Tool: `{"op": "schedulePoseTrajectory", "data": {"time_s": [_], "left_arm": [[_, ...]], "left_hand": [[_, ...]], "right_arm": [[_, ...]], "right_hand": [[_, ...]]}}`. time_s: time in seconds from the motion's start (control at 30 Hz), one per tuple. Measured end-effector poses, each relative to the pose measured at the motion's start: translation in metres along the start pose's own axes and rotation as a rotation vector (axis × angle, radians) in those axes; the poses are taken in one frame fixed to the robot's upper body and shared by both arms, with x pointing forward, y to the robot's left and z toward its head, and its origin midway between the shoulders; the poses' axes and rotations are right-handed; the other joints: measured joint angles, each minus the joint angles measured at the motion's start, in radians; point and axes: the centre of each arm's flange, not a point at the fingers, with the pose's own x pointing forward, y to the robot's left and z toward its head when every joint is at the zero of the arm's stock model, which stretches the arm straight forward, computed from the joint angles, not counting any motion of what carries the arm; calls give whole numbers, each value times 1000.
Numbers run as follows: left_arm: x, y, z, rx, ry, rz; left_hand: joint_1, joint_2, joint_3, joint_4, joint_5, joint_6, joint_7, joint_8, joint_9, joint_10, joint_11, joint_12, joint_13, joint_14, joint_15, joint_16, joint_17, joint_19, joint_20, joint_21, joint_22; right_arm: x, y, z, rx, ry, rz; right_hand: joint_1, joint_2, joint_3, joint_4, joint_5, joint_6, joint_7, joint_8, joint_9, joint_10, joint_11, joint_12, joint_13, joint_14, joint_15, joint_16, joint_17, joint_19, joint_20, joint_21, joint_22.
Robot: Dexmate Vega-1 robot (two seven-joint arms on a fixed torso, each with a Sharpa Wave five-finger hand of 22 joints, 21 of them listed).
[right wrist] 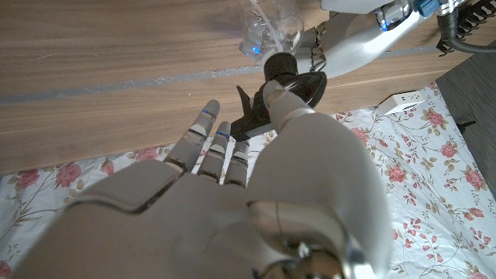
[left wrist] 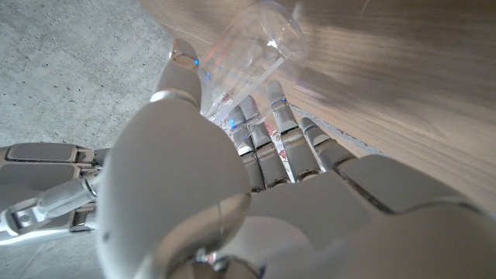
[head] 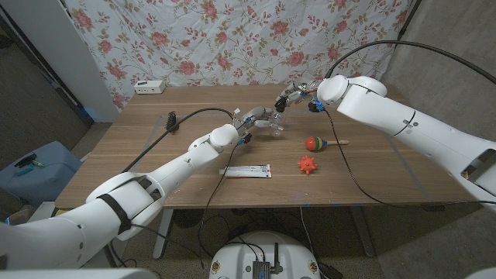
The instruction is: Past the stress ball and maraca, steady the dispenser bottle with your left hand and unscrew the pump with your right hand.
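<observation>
Nearest me the left arm (head: 155, 182) sweeps across the wooden table (head: 372, 178). Its left hand (head: 252, 120) wraps its fingers (left wrist: 263, 143) round the clear dispenser bottle (left wrist: 252, 46), which stands mid-table, beyond the white packet (head: 246, 170), orange stress ball (head: 308, 164) and striped maraca (head: 315, 143). The bottle is see-through plastic under a black pump (right wrist: 288, 77). My right hand (head: 293, 97) reaches in from above, thumb on the pump, other fingers (right wrist: 209, 143) spread.

Left hand (head: 252, 122) holds bottle (head: 270, 122); right hand (head: 293, 96) above pump.
</observation>
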Motion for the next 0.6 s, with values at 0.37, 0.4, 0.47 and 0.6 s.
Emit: {"op": "schedulePoseTrajectory", "data": {"time_s": [0.37, 0.4, 0.47, 0.6], "left_arm": [[-1, -1, 0, -2, 2, 3], [-1, -1, 0, -2, 2, 4], [-1, -2, 0, -2, 1, 5], [-2, -2, 0, -3, 1, 8]], "left_hand": [[0, 0, 0, 0, 0, 0, 0, 0, 0, 0, 0, -1, 0, 0, 0, -3, 1, 0, 0, 0, 0], [0, 0, 0, 0, 0, 0, 0, 0, 1, 0, 0, -1, 0, 0, 0, -4, 1, 0, 0, 0, 0], [0, 0, 0, 0, 0, 0, 0, 0, 1, 0, 0, -1, 0, 0, 0, -4, 1, 0, 0, 0, 0], [0, 0, 0, 0, 0, 0, 0, 0, 1, -1, -1, -3, 0, 0, 0, -7, 1, 0, 0, 0, 0]], "right_arm": [[-2, -2, -2, 13, -12, -10], [-3, -2, -2, 14, -12, -10], [-3, -2, -2, 15, -16, -14], [-4, -2, -2, 17, -22, -23]], "right_hand": [[21, -2, 2, -2, 5, 30, 2, 8, 0, 0, -11, 0, 0, 0, 0, 0, 0, -12, 12, 0, 0], [24, -1, 2, -2, 5, 38, 1, 7, 0, 2, -13, 0, 0, 0, 0, 0, 0, -13, 13, 0, 0], [30, 2, 2, -2, 5, 58, 3, 15, 0, 4, -14, 0, 0, 0, 0, 0, 0, -13, 13, 0, 0], [36, 0, 2, -2, 5, 87, 4, 23, -2, 7, -18, 0, 0, -8, -3, 0, 0, -19, 8, 0, 0]]}}
